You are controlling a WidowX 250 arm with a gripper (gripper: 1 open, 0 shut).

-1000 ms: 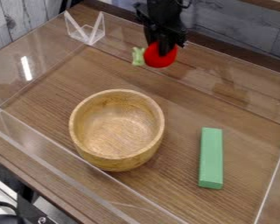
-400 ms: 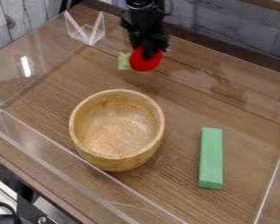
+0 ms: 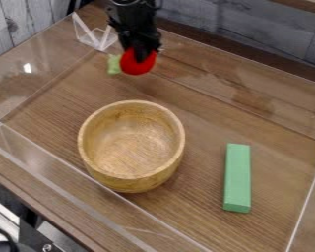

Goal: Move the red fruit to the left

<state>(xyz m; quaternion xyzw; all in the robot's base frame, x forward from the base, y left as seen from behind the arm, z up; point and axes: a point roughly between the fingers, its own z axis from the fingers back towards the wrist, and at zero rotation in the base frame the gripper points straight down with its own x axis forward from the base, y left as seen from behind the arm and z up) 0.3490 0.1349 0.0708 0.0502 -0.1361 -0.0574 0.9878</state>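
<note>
The red fruit (image 3: 138, 65) is a small round bright red toy with a green leafy bit sticking out on its left side. It hangs low over the wooden table near the far edge, left of centre. My black gripper (image 3: 138, 56) comes down on it from above and is shut on it, its dark fingers (image 3: 146, 47) clasping the top of the fruit. The underside of the fruit is hard to separate from the table, so I cannot tell whether it touches the surface.
A round wooden bowl (image 3: 131, 172) sits in the middle front of the table. A flat green rectangular block (image 3: 236, 177) lies to the right of it. Clear acrylic walls (image 3: 35, 74) ring the workspace, and a small clear bracket (image 3: 92, 34) stands at the far left.
My gripper has carried the red fruit leftward along the far side of the table, staying shut on it. The bowl and green block have not moved.
</note>
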